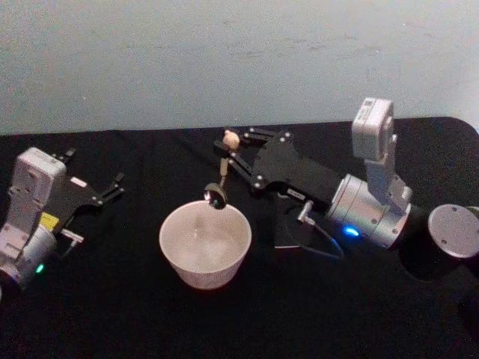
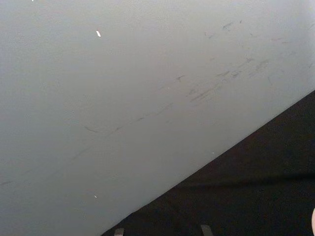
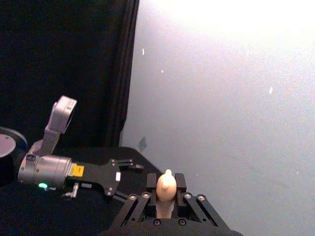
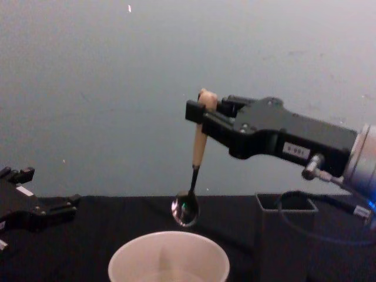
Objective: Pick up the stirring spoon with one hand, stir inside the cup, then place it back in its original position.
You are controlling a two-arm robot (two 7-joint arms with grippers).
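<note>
Aloft, right tool (image 4: 202, 114) clamped on stirring spoon (image 4: 199, 145) above cup (image 1: 206, 271), left tool (image 1: 96, 167) apart

A black tablecloth (image 1: 112, 314) spreads wide and runs back to a pale grey-blue wall (image 1: 224, 60), whose paint carries a few thin dark scuff marks (image 2: 206, 93) and small white flecks (image 2: 98, 33), while a dark drape (image 3: 64, 64) with a vertical fold hangs right against that wall's edge.
</note>
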